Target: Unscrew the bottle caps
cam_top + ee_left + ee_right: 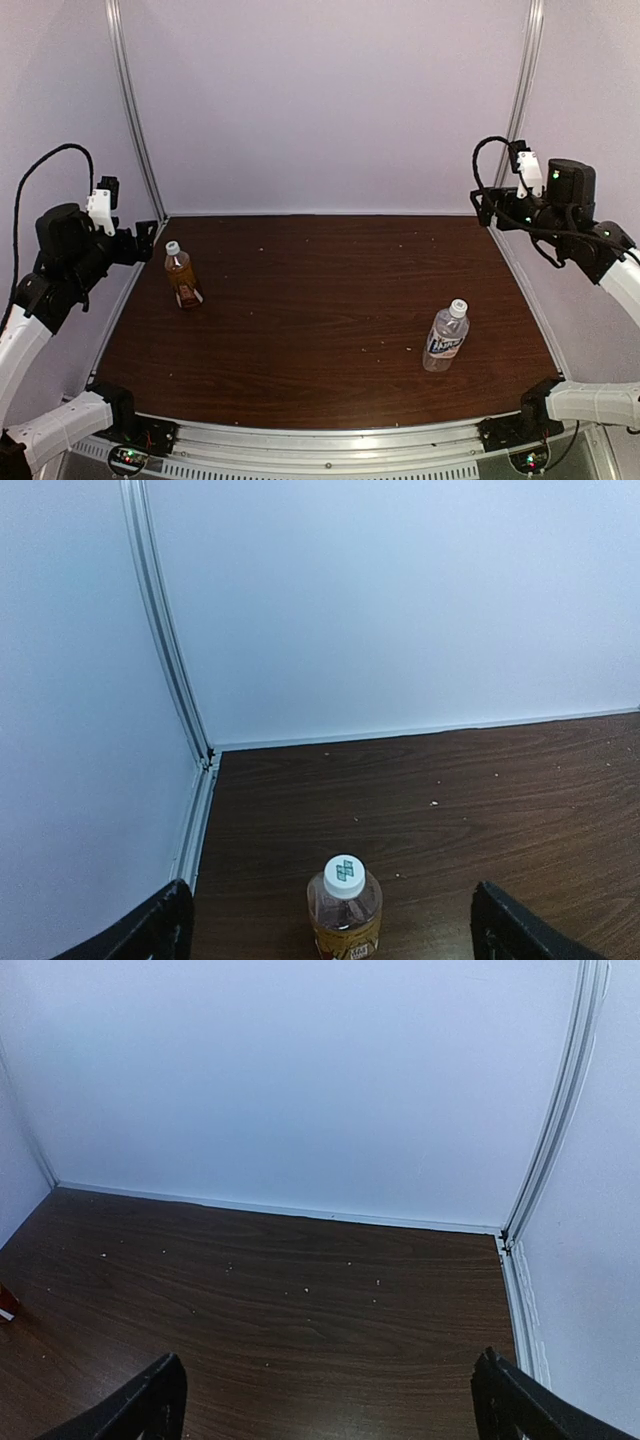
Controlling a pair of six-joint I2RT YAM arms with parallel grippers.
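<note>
The amber bottle (184, 281) with a red label stands upright at the table's left, its white cap (172, 247) on. The left wrist view shows this bottle (345, 925) and its cap (344, 872) from above. The clear bottle (445, 340) with a white-and-blue label stands upright at the right front, its white cap (458, 307) on. My left gripper (146, 236) is raised left of the amber bottle, open and empty (330, 890). My right gripper (488, 208) is raised at the far right, open and empty (328, 1365), well behind the clear bottle.
The dark wooden table (320, 300) is enclosed by white walls with metal corner rails (135, 110). Small crumbs (305, 1290) are scattered on the wood. A red sliver (4, 1302) shows at the left edge of the right wrist view.
</note>
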